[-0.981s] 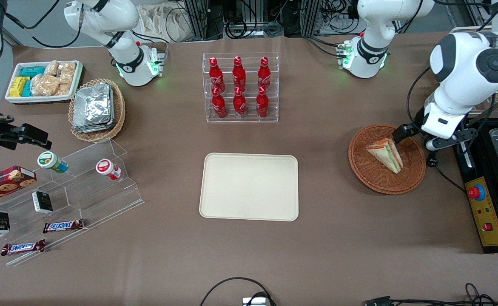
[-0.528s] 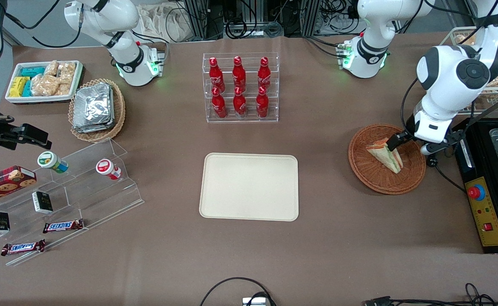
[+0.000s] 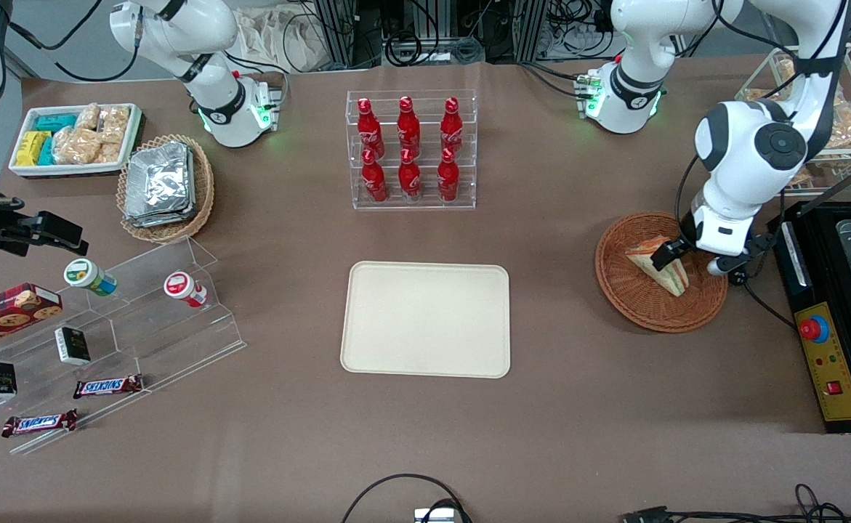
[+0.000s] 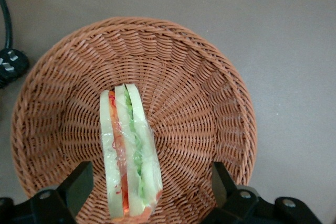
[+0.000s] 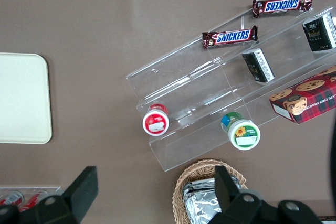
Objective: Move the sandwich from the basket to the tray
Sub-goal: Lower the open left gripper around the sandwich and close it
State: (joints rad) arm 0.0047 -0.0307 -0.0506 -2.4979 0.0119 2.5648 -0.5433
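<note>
I have the gripper (image 4: 149, 190) hanging over the basket (image 3: 636, 305), its two dark fingers (image 4: 77, 184) spread wide apart, one on each side of the sandwich (image 4: 128, 153) and holding nothing. On my wrist feed the sandwich stands on edge in the basket's woven bottom, cut face up: three pale bread slices with an orange-red strip between one pair and a ragged green strip between the other, all under a thin, glossy clear wrap. It narrows to a rounded end toward the basket's middle. From the front camera the sandwich (image 3: 659, 263) reads as a pale wedge with its striped edge tilted toward the working arm's end of the table, and the gripper (image 3: 676, 250) sits right over its upper part. The basket is round, shallow, reddish-brown wicker. The cream tray (image 3: 426, 319) lies flat near the middle of the table, well apart from the basket, with a rack of red bottles (image 3: 410, 149) farther from the front camera than the tray.
</note>
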